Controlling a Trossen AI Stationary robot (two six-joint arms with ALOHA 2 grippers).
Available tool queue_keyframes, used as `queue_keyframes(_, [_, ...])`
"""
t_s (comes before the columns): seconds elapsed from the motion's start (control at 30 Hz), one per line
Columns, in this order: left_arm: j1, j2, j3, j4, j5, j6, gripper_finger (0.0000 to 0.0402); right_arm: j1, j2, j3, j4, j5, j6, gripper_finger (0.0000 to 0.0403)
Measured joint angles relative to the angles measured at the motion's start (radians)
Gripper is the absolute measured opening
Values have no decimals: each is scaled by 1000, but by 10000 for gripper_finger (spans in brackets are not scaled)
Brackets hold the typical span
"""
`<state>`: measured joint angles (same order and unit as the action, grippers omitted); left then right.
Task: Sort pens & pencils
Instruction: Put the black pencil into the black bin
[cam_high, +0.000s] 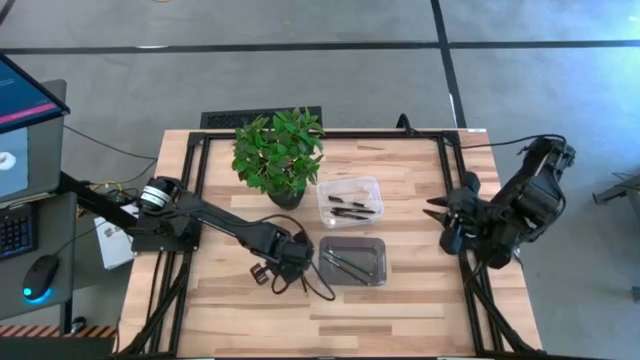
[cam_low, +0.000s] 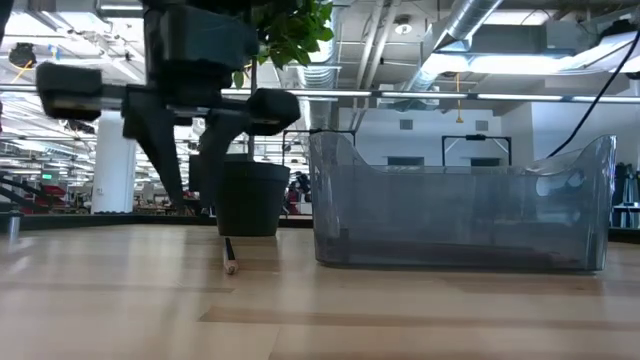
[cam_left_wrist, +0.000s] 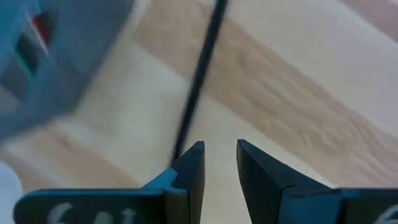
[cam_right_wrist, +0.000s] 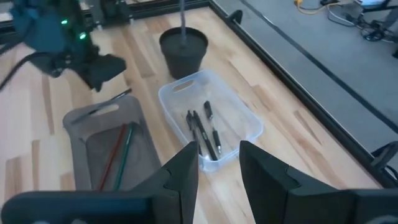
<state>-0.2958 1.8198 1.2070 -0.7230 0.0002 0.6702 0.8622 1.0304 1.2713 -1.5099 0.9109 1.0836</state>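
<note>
A: From the high view, what's the risk? The left gripper (cam_high: 293, 258) sits just beside the grey tray (cam_high: 377, 277), over the desk (cam_high: 400, 310).

B: A pencil could roll away, I'd say, if a finger nudges it rather than straddling it. The right gripper (cam_high: 437, 213) waits well apart from the grey tray, at the desk's edge. Three black pens (cam_high: 350, 205) lie in the clear tray (cam_high: 322, 212), which sits just behind the grey one beside the potted plant (cam_high: 278, 155).

A: And the low view?

B: One pencil (cam_low: 229, 255) lies on the bare wood just beside the grey tray's wall, and the left gripper hangs above it. The fingers (cam_low: 160, 150) stand parted and hold nothing. Behind, there's an open hall with ceiling ducts and strip lights.

A: Left wrist view?

B: The pencil runs up to one fingertip, not between the two — closing now would likely miss it or flick it aside. The fingers are apart and empty.

A: Right wrist view?

B: Its own fingers (cam_right_wrist: 186, 168) are parted with nothing between them. Two long pencils (cam_right_wrist: 118, 155), one reddish and one green, lie in the grey tray. Beyond the desk's black frame is grey floor with cables.
</note>
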Motion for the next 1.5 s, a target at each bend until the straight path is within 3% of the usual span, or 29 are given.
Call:
queue_keyframes(0.5, [0,0,-16,155,27,241,84,-66,2,0,0,-19,-10,138])
queue_keyframes(0.93, [1,71,-17,213,66,234,84,-66,3,0,0,-23,-17,137])
queue_keyframes(1.5, [2,119,-12,235,45,154,84,-64,4,0,30,-24,-11,139])
